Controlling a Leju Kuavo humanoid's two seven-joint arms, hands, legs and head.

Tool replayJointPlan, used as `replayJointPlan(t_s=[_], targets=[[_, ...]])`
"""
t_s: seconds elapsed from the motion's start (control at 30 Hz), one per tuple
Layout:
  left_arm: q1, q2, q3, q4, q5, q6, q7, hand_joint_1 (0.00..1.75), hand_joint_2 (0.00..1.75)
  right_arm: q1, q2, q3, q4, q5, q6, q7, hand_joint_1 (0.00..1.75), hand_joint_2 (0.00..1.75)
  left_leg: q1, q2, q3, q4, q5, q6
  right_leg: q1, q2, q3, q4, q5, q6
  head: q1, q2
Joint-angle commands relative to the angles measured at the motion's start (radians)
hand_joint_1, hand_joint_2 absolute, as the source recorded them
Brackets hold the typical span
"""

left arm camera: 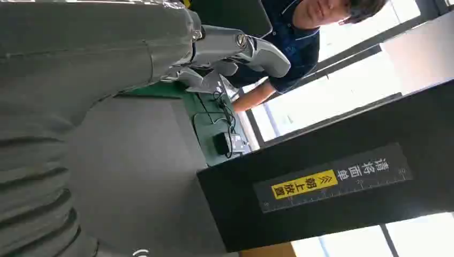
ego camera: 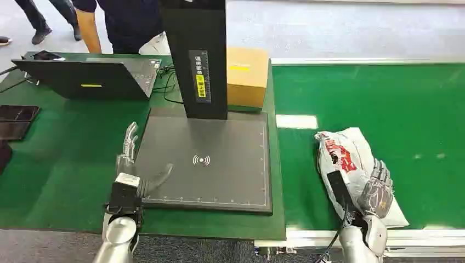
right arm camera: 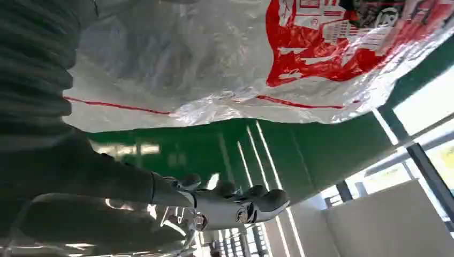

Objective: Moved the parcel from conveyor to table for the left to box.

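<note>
The parcel (ego camera: 351, 164) is a white plastic bag with red print, lying on the green conveyor belt (ego camera: 384, 98) near its front edge. My right hand (ego camera: 375, 189) rests on the parcel's near right part with its fingers spread. In the right wrist view the parcel (right arm camera: 241, 59) lies along the palm, and the fingers stand apart from it over the belt (right arm camera: 257, 150). My left hand (ego camera: 131, 164) is open at the left edge of the grey scanner plate (ego camera: 219, 142), holding nothing. Its thumb (left arm camera: 241, 48) reaches out over the plate (left arm camera: 134, 160).
A black post (ego camera: 194, 55) rises from the back of the plate, with a cardboard box (ego camera: 247, 76) behind it. A laptop (ego camera: 88, 76) and dark tablets (ego camera: 16, 118) lie on the green table at the left. A person (ego camera: 126, 22) stands behind the table.
</note>
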Motion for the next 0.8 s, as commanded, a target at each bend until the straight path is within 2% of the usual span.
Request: replayJointPlan(t_s=[0.03, 0.3, 0.57, 0.8], targets=[[0.006, 0.006, -0.007, -0.011, 0.001, 0.005, 0.009, 0.0, 1.75, -0.059, -0.033, -0.027, 0.147, 0.084, 0.017, 0.08, 0.0, 1.75, 0.0, 0.001, 0.003, -0.001, -0.001, 0.0, 0.0, 0.0, 0.003, -0.001, 0.0, -0.001, 0.0, 0.0], [0.012, -0.005, 0.003, -0.039, -0.002, 0.0, 0.026, 0.0, 1.75, -0.073, -0.038, -0.027, 0.179, 0.116, 0.052, 0.104, 0.0, 1.75, 0.0, 0.0, 0.003, -0.001, 0.0, 0.0, 0.0, 0.0, 0.003, -0.001, 0.0, -0.001, 0.0, 0.0], [0.011, -0.019, 0.022, -0.041, -0.015, -0.017, 0.029, 0.0, 1.75, -0.08, -0.041, -0.039, 0.208, 0.222, 0.097, 0.187, 0.0, 1.75, 0.0, 0.0, 0.004, -0.001, 0.0, 0.0, 0.0, -0.001, 0.004, -0.001, 0.0, -0.001, 0.0, 0.0], [0.006, -0.024, 0.027, -0.04, -0.02, -0.026, 0.031, 0.0, 1.75, -0.077, -0.043, -0.043, 0.214, 0.261, 0.114, 0.217, 0.0, 1.75, 0.0, -0.001, 0.003, -0.001, 0.0, 0.0, 0.0, -0.001, 0.004, -0.001, 0.0, -0.001, 0.0, 0.0]])
